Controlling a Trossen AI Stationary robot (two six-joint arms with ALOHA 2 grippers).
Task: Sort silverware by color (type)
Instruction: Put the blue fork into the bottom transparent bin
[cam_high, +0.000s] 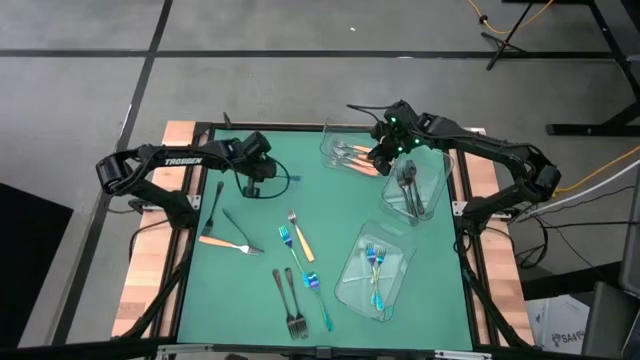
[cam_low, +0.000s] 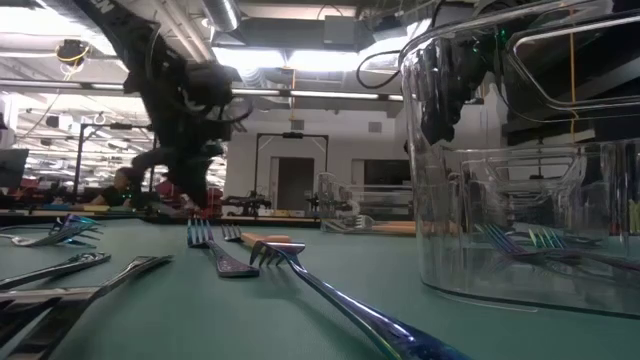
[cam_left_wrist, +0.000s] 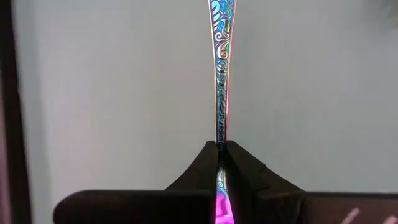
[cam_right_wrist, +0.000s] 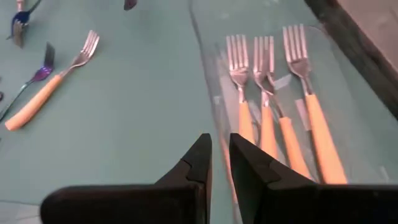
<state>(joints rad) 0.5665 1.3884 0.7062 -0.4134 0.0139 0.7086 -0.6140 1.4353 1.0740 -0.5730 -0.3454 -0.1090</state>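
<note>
While the iridescent fork (cam_left_wrist: 220, 74) is pinched thin by its handle in the closed left hand (cam_left_wrist: 221, 155), above the worktop's (cam_high: 250, 300) far left part, it should be carried level to the tray of blue forks (cam_high: 350, 285); right hand (cam_right_wrist: 220, 155), slightly apart and empty, hovers at the orange-fork tray (cam_right_wrist: 348, 74).

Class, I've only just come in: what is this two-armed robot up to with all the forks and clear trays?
It is sorting forks by kind. The left end effector is shut on an iridescent fork. The right end effector, holding nothing, hangs over the tray with four orange-handled forks. Other trays hold dark forks and iridescent ones. Several forks lie unsorted on the green mat.
</note>
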